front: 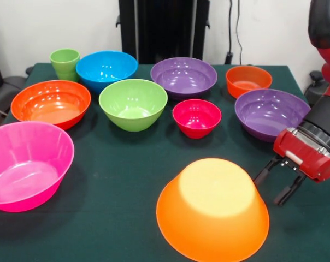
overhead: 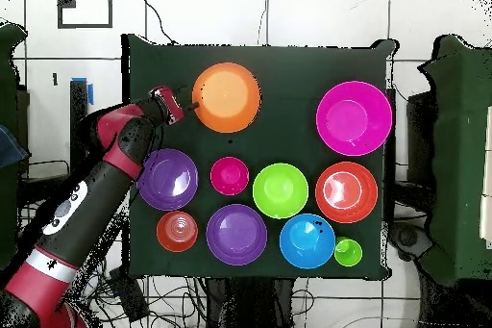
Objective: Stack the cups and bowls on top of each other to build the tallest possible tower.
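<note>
A large orange bowl lies upturned near the table's front, with nothing on it. My gripper hangs open and empty just beside its right side in the front view. The other bowls stand upright and apart: pink, orange-red, green, blue, purple, a second purple, small red-orange and small magenta-red. The light-green cup stands upright at the far left corner beside the blue bowl.
The dark green table ends close in front of the upturned bowl. My red arm crosses above the second purple bowl's side of the table. Cables and black stands surround the table.
</note>
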Robot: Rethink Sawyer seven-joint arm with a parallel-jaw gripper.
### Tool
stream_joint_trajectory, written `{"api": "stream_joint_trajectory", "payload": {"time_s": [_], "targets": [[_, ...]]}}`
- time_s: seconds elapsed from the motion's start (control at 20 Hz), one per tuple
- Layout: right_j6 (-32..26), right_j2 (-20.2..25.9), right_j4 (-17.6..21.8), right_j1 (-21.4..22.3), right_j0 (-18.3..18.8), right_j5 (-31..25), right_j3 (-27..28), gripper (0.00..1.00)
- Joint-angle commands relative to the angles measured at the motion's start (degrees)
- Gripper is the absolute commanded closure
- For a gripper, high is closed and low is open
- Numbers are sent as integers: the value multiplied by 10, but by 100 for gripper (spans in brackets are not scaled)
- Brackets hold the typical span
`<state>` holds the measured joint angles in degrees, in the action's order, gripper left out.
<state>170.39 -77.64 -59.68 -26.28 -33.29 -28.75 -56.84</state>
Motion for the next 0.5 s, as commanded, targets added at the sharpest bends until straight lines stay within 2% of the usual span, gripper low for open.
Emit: {"api": "stream_joint_trajectory", "payload": {"time_s": [0.05, 0.5], "targets": [[156, 35, 6, -19, 16, -90, 54, 0], [164, 18, 3, -30, 19, -93, 49, 0]]}}
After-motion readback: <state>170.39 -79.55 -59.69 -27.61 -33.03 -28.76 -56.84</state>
